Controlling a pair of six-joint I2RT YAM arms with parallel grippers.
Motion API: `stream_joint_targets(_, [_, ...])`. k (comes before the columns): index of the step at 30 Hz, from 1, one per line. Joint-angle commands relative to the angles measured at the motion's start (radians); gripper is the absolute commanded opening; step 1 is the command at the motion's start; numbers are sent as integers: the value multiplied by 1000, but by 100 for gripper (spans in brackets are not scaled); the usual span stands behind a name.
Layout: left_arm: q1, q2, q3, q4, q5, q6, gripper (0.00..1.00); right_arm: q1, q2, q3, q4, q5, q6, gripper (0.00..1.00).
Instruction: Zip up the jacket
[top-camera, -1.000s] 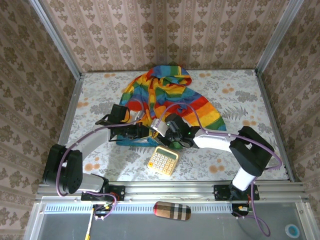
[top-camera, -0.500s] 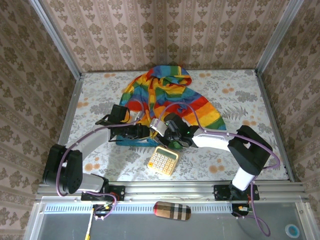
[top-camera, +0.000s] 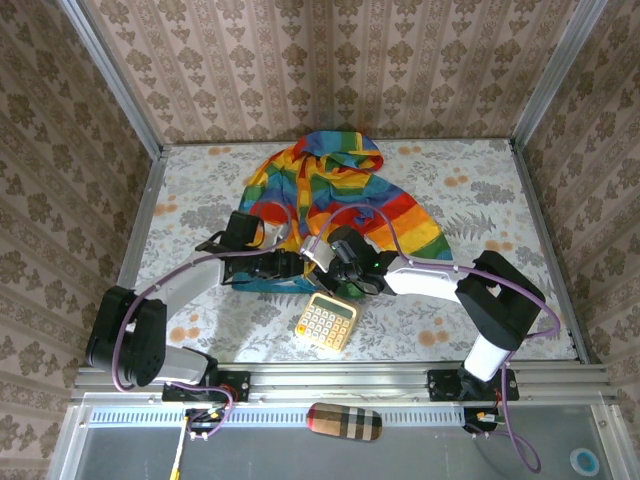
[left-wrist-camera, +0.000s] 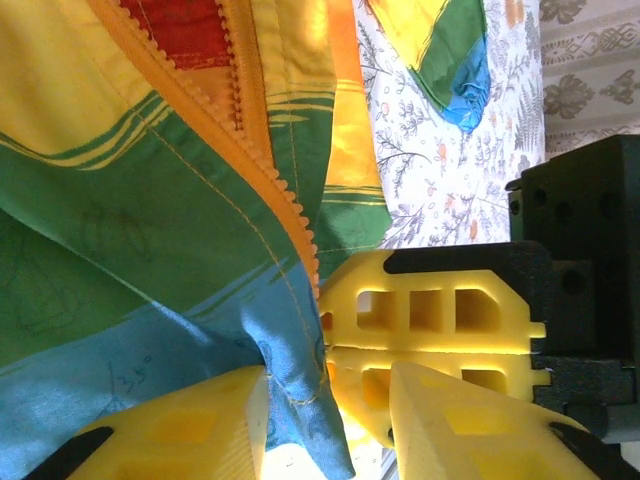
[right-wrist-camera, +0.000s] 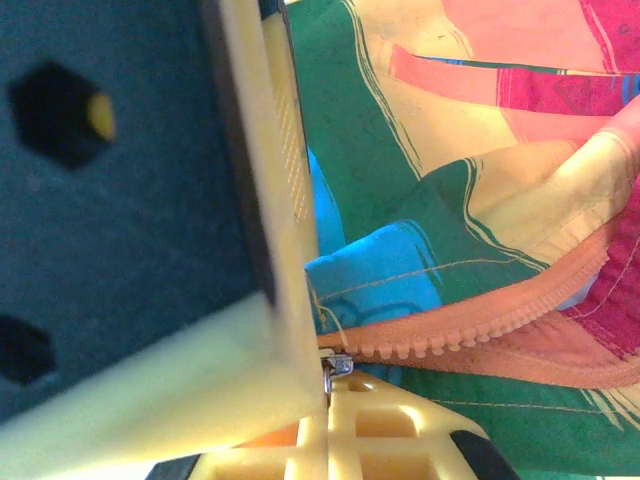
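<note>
The rainbow-striped jacket (top-camera: 335, 190) lies spread at the back middle of the table, its blue hem toward me. Both grippers meet at that hem. My left gripper (top-camera: 288, 264) is open: in the left wrist view its yellow fingers (left-wrist-camera: 180, 430) stand apart, and the blue hem corner (left-wrist-camera: 295, 390) hangs between them against the left one. My right gripper (top-camera: 318, 252) is shut on the small metal zipper pull (right-wrist-camera: 337, 366) at the lower end of the orange zipper band (right-wrist-camera: 480, 320). The right gripper's yellow fingers (left-wrist-camera: 430, 310) sit just beyond the hem.
A yellow calculator (top-camera: 326, 321) lies right in front of the grippers. A plaid case (top-camera: 344, 421) rests on the front rail. The floral tabletop (top-camera: 480, 180) is fenced by metal posts and papered walls.
My left gripper's jaws have parted, letting go of the blue hem, and that arm has shifted slightly. My right gripper has closed fully on the zipper pull.
</note>
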Motion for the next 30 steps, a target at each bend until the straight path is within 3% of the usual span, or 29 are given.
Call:
stream_joint_targets(1, [-8, 9, -15, -12, -40, -4, 29, 0, -1, 32, -14, 4, 29, 0])
stream_joint_targets(7, [-41, -49, -40, -43, -121, 6, 0, -3, -5, 40, -40, 50, 75, 0])
stream_joint_targets(20, [-41, -165, -56, -182, -177, 65, 0, -20, 64, 158, -151, 168, 113, 0])
stream_joint_targets(30, [-39, -236, -69, -279, -233, 93, 0, -37, 86, 221, -202, 156, 89, 0])
